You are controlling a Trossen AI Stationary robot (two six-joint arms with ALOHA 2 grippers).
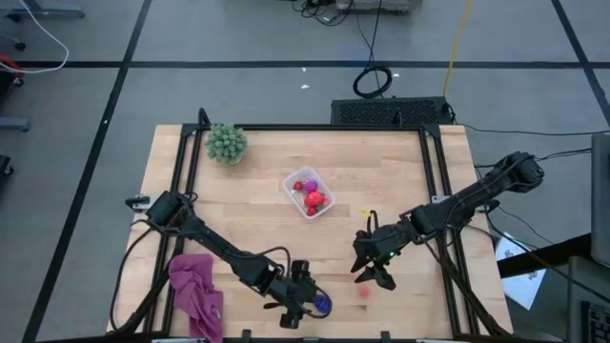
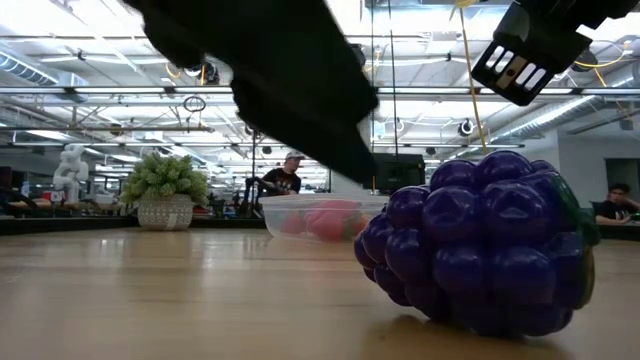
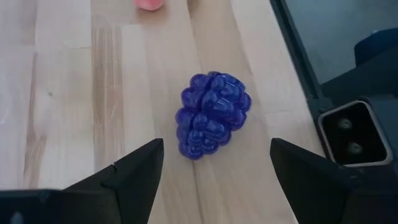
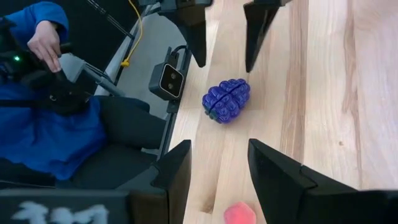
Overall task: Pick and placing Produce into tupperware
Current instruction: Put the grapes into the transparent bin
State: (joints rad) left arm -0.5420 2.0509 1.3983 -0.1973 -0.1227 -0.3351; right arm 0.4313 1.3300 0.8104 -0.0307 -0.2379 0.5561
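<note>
A purple toy grape bunch (image 1: 322, 304) lies on its side near the table's near edge. It is large in the low view (image 2: 480, 245) and central in the left wrist view (image 3: 213, 115). My left gripper (image 3: 214, 165) is open just short of it (image 1: 307, 303), one finger to each side, touching nothing. My right gripper (image 4: 217, 168) is open above the table's right middle (image 1: 371, 271), with a small pink-red piece (image 4: 239, 214) lying just by it (image 1: 363, 291). The clear tupperware (image 1: 309, 192) stands at the table's centre and holds red and pink pieces (image 2: 325, 218).
A spiky green plant (image 1: 227, 143) in a pot stands at the far left. A magenta cloth (image 1: 197, 291) lies crumpled at the near left. A tiny yellow tag is on my right arm's cable. A low-view camera box (image 3: 351, 134) sits at the near edge. A person's hand (image 4: 43, 40) shows beyond the table.
</note>
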